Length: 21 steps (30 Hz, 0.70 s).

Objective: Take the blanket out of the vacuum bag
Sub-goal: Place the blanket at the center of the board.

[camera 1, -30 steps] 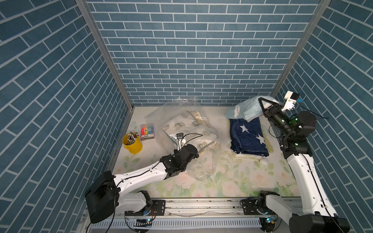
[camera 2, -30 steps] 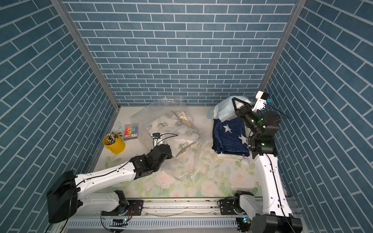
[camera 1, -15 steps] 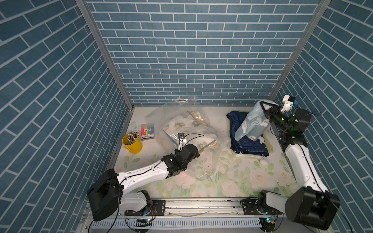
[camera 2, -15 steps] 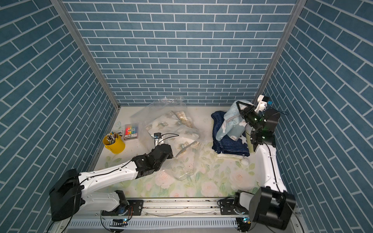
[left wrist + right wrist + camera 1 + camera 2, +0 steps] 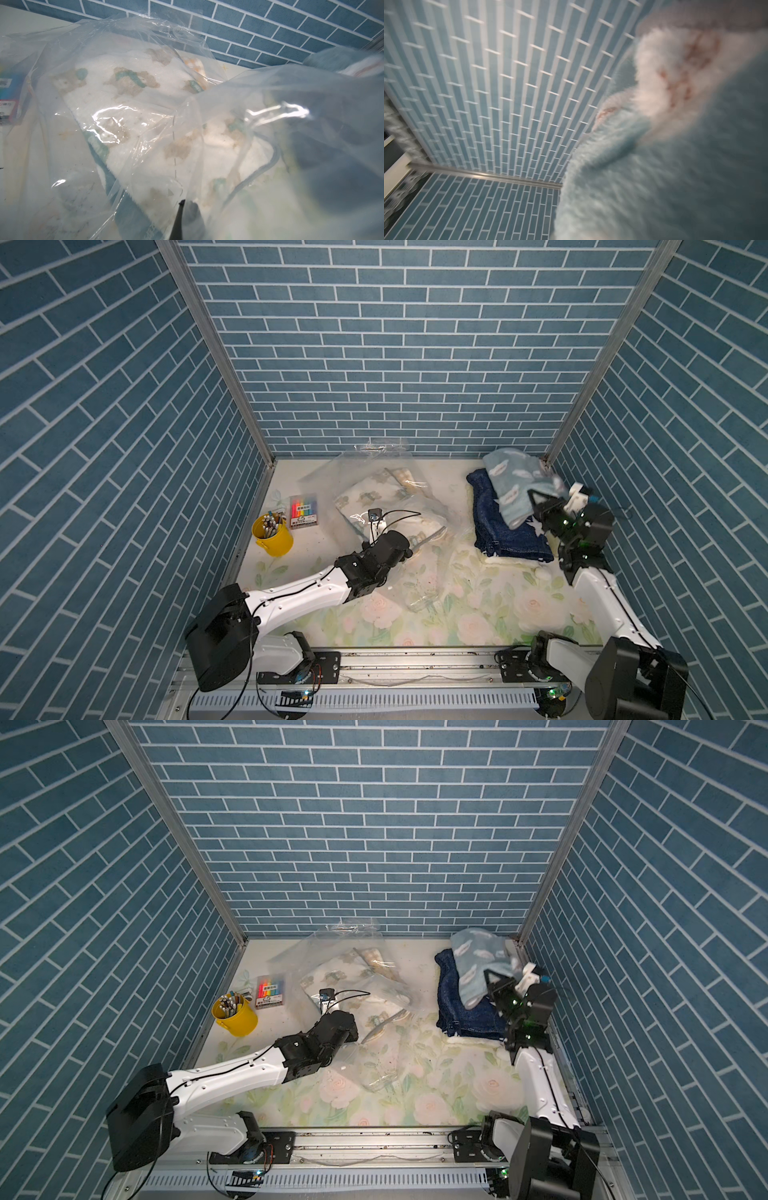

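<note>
Both top views show a flowery table (image 5: 457, 614) walled in by blue brick. A clear crinkly vacuum bag (image 5: 374, 472) lies at the back middle of the table with a white blanket (image 5: 365, 497) printed with bears inside it. The left gripper (image 5: 417, 548) reaches to the bag's near edge. The left wrist view is the only one that shows its grip: the dark fingertips (image 5: 179, 216) are clenched on a fold of the plastic, with the bear print right behind.

At the back right, the right gripper (image 5: 540, 504) is raised and clamped on a light blue blanket (image 5: 511, 472), which is out of the bag and droops over a folded navy blanket (image 5: 507, 539) on the table. The right wrist view shows only blurred blue fleece (image 5: 654, 176) with a pale patch against the wall; its fingers are hidden.

Only the top views show a yellow cup (image 5: 272, 537) of pens beside a pack of markers (image 5: 303, 512) on the left.
</note>
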Each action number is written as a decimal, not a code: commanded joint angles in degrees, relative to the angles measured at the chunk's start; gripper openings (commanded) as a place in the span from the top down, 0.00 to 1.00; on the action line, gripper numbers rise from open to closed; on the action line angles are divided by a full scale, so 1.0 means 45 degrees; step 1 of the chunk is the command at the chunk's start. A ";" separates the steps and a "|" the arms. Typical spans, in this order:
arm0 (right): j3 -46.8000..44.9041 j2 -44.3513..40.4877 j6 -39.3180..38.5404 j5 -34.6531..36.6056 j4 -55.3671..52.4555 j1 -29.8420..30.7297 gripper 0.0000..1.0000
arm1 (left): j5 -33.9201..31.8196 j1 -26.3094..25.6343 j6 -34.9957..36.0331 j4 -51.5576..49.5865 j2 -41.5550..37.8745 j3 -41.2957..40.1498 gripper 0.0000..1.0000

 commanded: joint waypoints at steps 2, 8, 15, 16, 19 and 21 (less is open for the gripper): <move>-0.1903 0.0352 -0.0011 0.0976 0.0251 -0.0101 1.00 | 0.0324 0.0082 -0.0111 0.0130 0.0024 -0.0225 1.00; -0.2114 0.0707 -0.0682 0.0556 0.0142 -0.0167 1.00 | 0.0153 0.0082 -0.0225 0.0188 -0.0912 -0.0696 1.00; -0.2096 0.0469 -0.1516 0.0303 -0.1384 -0.0373 0.51 | 0.0208 0.0082 -0.0239 0.0057 -0.1349 -0.0827 1.00; -0.2267 0.0365 -0.1594 0.0205 -0.1525 -0.0461 0.48 | 0.0250 0.0084 -0.0236 0.0106 -0.1403 -0.0875 1.00; -0.2787 -0.0393 -0.1910 -0.0299 -0.2536 -0.0823 0.42 | 0.0288 0.0082 -0.0210 0.0270 -0.1595 -0.1099 1.00; -0.2901 -0.1369 -0.2423 -0.0269 -0.3857 -0.0937 0.39 | 0.0344 0.0081 -0.0154 0.0343 -0.1690 -0.1182 1.00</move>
